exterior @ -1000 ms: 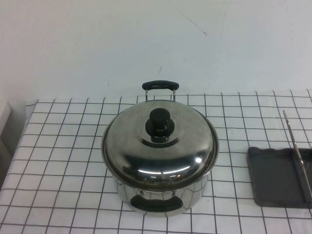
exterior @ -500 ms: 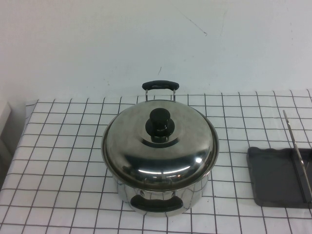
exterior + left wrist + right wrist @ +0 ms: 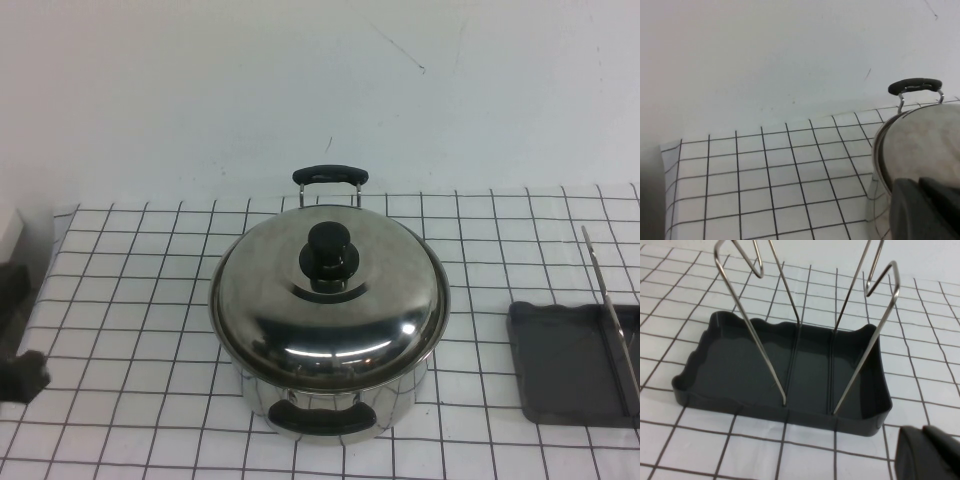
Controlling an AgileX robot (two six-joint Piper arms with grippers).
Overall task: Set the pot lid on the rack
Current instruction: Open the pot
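The pot lid (image 3: 330,290), shiny domed steel with a black knob (image 3: 331,252), sits closed on the steel pot (image 3: 335,405) at the table's middle. The rack (image 3: 565,370), a dark grey tray with an upright wire stand (image 3: 605,300), lies at the right edge; the right wrist view shows it close up (image 3: 790,375). My left gripper (image 3: 20,375) shows at the far left edge, well left of the pot. In its wrist view it (image 3: 920,187) is shut and empty beside the pot's rim (image 3: 880,155). My right gripper (image 3: 924,432) is shut and empty just off the rack's near corner.
The table has a white cloth with a black grid (image 3: 130,300). A white wall (image 3: 300,90) stands close behind it. The pot's far black handle (image 3: 330,174) sticks up at the back. The cloth's left edge (image 3: 55,250) drops off near my left arm.
My left arm has come into the high view at the left edge. The pot, lid and rack have not moved.
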